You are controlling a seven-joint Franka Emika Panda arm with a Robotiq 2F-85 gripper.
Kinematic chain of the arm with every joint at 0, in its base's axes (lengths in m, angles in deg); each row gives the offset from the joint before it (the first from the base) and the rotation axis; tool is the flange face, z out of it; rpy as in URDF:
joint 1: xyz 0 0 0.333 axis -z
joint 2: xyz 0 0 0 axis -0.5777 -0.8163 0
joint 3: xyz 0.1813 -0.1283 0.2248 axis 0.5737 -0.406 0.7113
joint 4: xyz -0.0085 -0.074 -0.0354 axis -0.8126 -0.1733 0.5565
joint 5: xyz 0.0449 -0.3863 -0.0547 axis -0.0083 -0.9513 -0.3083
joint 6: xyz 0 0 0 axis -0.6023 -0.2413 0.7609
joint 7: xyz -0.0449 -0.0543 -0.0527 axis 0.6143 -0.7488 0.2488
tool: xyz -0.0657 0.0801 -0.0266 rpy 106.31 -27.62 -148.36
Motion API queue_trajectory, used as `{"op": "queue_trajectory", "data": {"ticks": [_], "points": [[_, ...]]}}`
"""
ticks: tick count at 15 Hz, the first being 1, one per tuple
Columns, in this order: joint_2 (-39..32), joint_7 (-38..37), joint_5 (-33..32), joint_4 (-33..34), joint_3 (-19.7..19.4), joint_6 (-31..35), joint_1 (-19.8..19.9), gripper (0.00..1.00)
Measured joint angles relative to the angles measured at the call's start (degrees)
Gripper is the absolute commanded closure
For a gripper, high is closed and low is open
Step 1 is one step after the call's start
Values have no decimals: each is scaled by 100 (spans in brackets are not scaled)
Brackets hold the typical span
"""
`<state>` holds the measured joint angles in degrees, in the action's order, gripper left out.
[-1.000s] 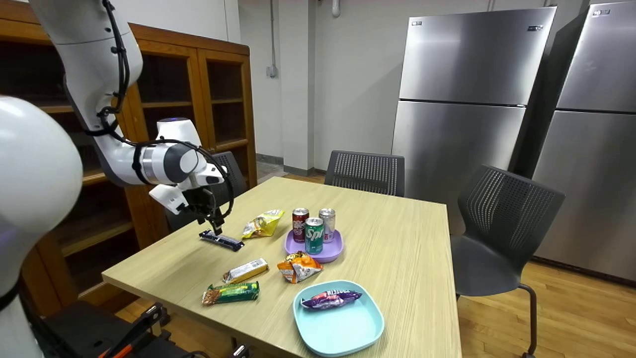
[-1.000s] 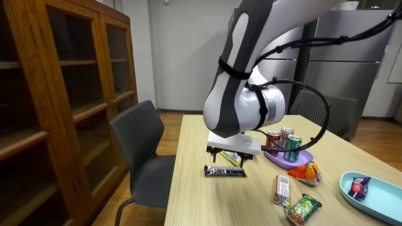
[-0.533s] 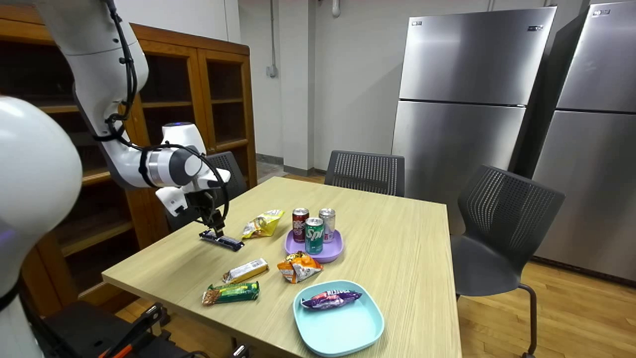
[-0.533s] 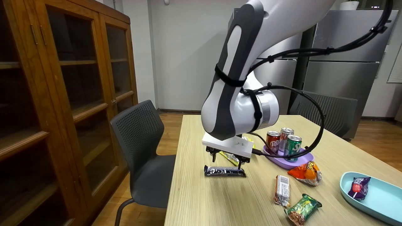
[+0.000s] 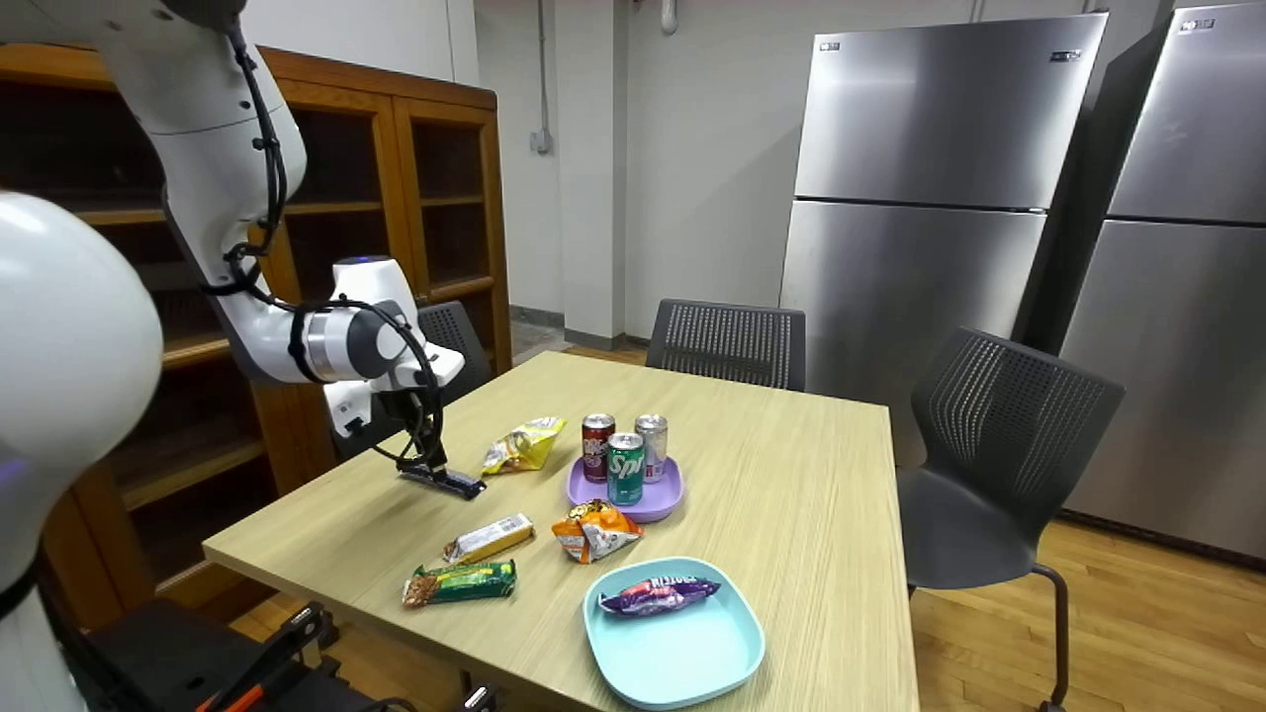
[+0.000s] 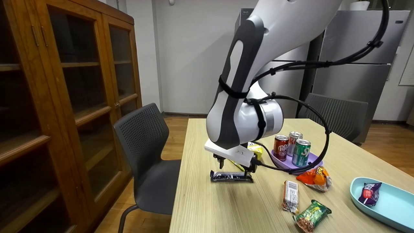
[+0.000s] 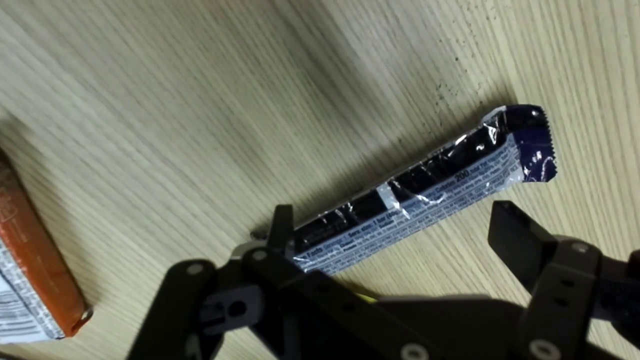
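Find the dark bar (image 7: 425, 192) flat on the table (image 7: 150, 100), just below the gripper (image 7: 392, 220) and not held. Read the jaws as spread wide, with nothing clamped. In the wrist view, trace the dark bar's long axis as a slant — closer to lying in line with the spread of the jaws than to crossing it. Note one fingertip (image 7: 281, 227) over the end towards the second bar (image 7: 40, 260), and the other fingertip (image 7: 520, 245) beside the dark bar on the gripper's side, with the far end slanting away ahead. In an exterior view, see the gripper (image 6: 234, 171) tipped, lower on the first fingertip's side; cannot tell whether touching there. Going outward, meet the yellow bag (image 5: 524, 445) nearby, the green packet (image 5: 460, 583) just beside the second bar, and the orange bag (image 5: 596, 531) just beside the purple tray (image 5: 661, 499) of three cans (image 5: 624, 475). Well apart — find the blue tray (image 5: 682, 663), holding the purple packet (image 5: 658, 595).
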<state>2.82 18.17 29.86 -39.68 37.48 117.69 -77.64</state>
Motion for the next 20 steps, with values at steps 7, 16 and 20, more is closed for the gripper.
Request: {"op": "queue_trajectory", "data": {"ticks": [7,16,20], "points": [[-322,-436,0,316,75,-7,200,0],[-521,-555,0,588,290,-85,441,0],[-576,-555,0,661,368,-120,531,35]]}}
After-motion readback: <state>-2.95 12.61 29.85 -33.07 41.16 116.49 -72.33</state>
